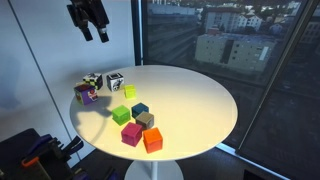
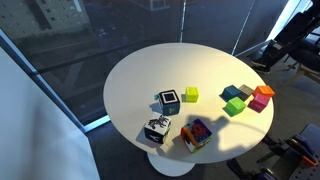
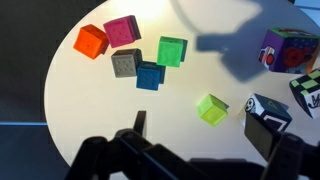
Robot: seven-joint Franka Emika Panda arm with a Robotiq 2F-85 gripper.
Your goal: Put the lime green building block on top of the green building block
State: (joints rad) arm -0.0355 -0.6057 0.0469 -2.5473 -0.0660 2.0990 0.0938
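Note:
The lime green block [image 1: 130, 91] sits alone on the round white table, also in the other exterior view [image 2: 190, 94] and the wrist view [image 3: 212, 109]. The green block [image 1: 121, 114] stands at the edge of a cluster of coloured cubes and shows in the wrist view [image 3: 172, 50] and in an exterior view [image 2: 235, 107]. My gripper [image 1: 95, 35] hangs high above the table's far left, open and empty. In the wrist view its fingers [image 3: 200, 130] frame the bottom edge, with the lime green block between them far below.
Beside the green block are a teal cube [image 3: 150, 75], grey cube [image 3: 125, 63], magenta cube [image 3: 123, 32] and orange cube [image 3: 91, 41]. Three larger patterned cubes [image 1: 92, 82] [image 1: 115, 81] [image 1: 86, 95] stand near the lime green block. The table edge [image 1: 225, 130] drops off all round.

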